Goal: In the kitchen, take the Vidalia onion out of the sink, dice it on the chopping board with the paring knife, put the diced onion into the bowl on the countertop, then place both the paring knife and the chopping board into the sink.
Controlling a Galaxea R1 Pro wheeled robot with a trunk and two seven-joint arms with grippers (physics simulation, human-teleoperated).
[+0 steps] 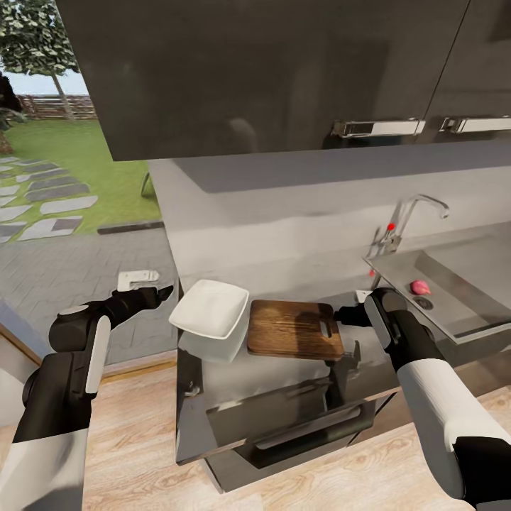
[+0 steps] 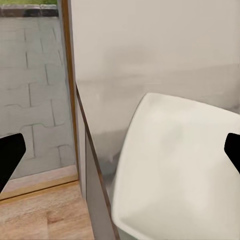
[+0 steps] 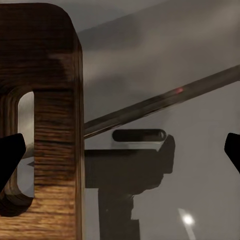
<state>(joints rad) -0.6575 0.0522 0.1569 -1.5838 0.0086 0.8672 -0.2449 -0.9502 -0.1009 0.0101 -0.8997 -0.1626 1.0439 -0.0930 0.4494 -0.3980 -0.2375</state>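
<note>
The table carries the sink at its right end, where the onion lies beside the drain, so no step looks done. Well back from the front edge the board sits bare, touching the bowl at the left corner. Both the left gripper and right gripper are released, holding nothing. The tap stands behind the sink.

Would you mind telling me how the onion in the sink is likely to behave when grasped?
The Vidalia onion is a small rounded bulb, so it will probably roll if nudged on the smooth steel sink. Its curved skin may slip between jaws. It looks light.
</note>
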